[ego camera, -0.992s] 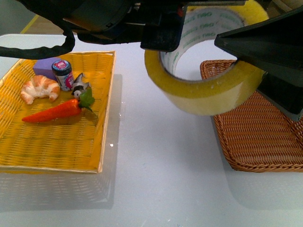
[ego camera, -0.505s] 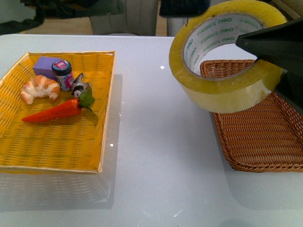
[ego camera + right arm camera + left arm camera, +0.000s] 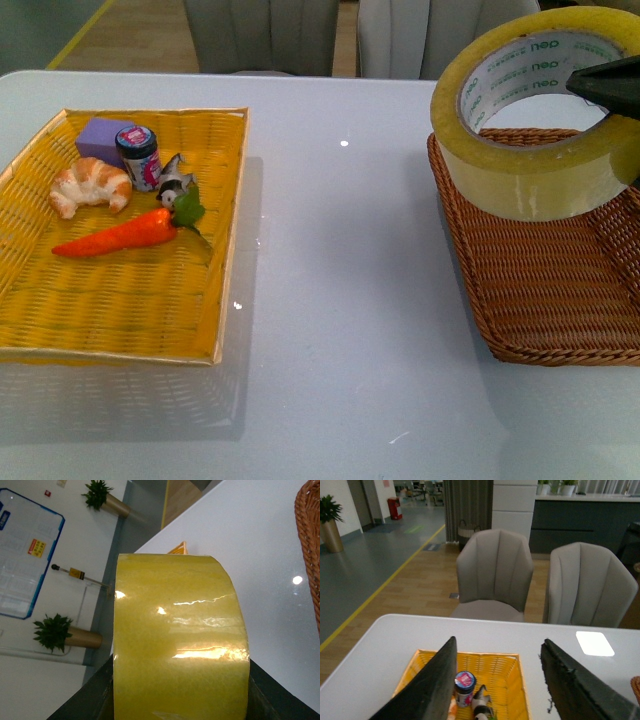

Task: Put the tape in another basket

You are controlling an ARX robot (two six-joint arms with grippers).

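Over the basket [image 3: 540, 300], tape [image 3: 525, 175] clamped in right end effector [image 3: 180, 702]; left end effector [image 3: 497, 680] spread apart

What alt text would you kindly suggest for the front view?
The right end effector holds a yellowish tape roll above the brown wicker basket on a white table. At left, a yellow tray holds a croissant, carrot, small jar and purple block.
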